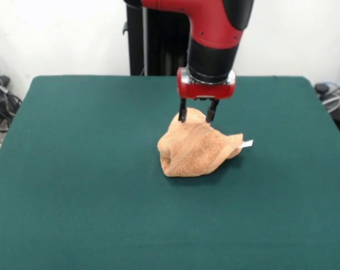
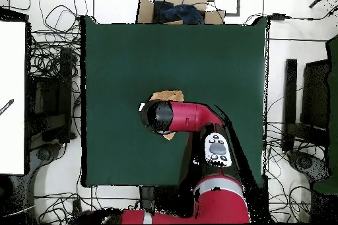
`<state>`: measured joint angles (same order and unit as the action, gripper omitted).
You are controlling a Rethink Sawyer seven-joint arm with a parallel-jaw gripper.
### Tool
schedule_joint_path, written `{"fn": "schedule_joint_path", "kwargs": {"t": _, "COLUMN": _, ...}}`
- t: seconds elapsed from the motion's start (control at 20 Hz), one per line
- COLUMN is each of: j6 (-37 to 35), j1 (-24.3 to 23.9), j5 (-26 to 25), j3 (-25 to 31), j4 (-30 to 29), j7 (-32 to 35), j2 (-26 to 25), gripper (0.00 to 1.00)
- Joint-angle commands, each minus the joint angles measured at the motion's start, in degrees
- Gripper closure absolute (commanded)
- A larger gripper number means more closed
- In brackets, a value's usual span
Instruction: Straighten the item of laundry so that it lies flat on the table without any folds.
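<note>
Towel [image 1: 195, 149] bunched in peaked heap mid-counter [image 1: 74, 169], white tag [image 1: 246, 144] sticking out; claw [image 1: 197, 117] straddles topmost fold, fingers apart, not yet pinching; best close on single layer, lift, drag outward so folds fall open.

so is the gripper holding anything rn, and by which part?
Nothing yet: the gripper straddles the top peak of the bunched towel, fingers either side of that raised fold. There is no pinch yet.
</note>
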<state>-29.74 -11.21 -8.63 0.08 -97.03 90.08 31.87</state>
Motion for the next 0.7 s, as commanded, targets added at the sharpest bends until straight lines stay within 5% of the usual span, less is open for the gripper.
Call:
{"fn": "schedule_joint_path", "kwargs": {"t": 0.05, "j6": 1.8, "j1": 0.2, "j5": -3.5, "j3": 5.9, "j4": 2.2, "j7": 0.4, "j2": -2.3, "gripper": 0.00}}
{"fn": "schedule_joint_path", "kwargs": {"t": 0.7, "j6": 2.0, "j1": 0.5, "j5": -3.7, "j3": 6.4, "j4": 3.4, "j7": -0.1, "j2": -3.0, "gripper": 0.00}}
